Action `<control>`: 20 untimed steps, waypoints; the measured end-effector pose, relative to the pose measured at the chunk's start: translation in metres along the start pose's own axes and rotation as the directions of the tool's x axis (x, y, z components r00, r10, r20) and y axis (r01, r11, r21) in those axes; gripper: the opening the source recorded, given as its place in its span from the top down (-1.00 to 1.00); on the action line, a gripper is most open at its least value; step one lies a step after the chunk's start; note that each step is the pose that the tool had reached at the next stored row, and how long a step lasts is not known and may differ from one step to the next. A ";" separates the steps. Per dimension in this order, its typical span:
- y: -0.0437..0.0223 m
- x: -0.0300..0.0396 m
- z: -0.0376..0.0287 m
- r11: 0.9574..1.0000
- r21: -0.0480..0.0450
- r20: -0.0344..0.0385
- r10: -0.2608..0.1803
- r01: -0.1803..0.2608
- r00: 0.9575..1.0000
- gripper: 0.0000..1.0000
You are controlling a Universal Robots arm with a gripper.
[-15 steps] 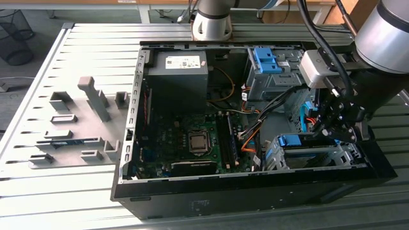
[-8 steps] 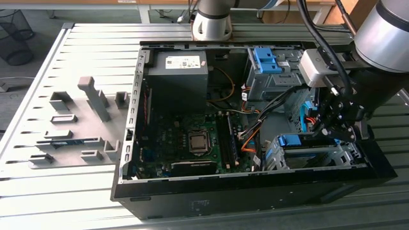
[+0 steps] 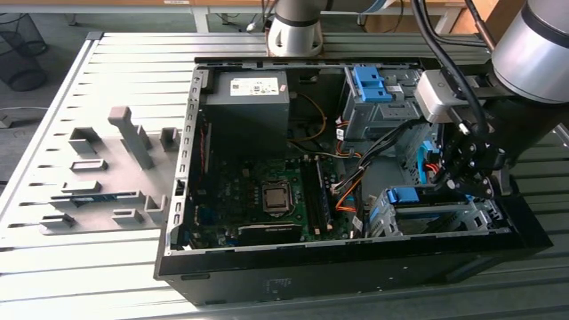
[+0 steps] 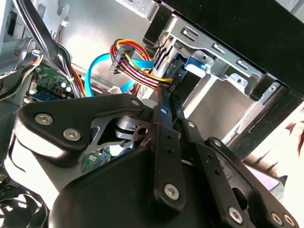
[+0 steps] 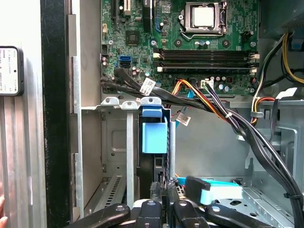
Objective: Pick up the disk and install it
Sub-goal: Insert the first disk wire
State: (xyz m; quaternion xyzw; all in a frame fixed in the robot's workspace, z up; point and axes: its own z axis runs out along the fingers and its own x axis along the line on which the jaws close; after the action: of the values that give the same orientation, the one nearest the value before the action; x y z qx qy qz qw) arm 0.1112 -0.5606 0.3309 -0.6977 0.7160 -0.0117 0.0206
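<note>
Slatted metal table carrying open computer case; wastebasket sitting upper left. Claw clenching, fingers together, at the disk standing in its bay; first wrist view showing motherboard.

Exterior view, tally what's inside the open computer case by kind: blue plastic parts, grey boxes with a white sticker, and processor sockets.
Blue plastic parts: 2
Grey box with a white sticker: 1
Processor socket: 1
Total: 4
</note>
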 end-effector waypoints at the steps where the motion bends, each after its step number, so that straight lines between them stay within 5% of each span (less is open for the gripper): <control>1: 0.0000 0.0001 0.0005 1.000 0.000 0.000 0.001 -0.001 1.000 0.68; 10: 0.0001 0.0004 0.0014 1.000 0.000 0.000 0.003 -0.003 1.000 0.65; 16: -0.0003 0.0003 -0.0059 1.000 0.000 0.000 0.003 -0.003 1.000 0.53; 18: -0.0003 0.0003 -0.0058 1.000 0.000 0.000 0.003 -0.003 1.000 0.55; 20: -0.0003 0.0003 -0.0059 1.000 0.000 0.000 0.003 -0.003 1.000 0.79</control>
State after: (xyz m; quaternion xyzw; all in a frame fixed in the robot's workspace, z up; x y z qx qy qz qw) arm 0.1112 -0.5609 0.3368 -0.6968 0.7169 -0.0115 0.0206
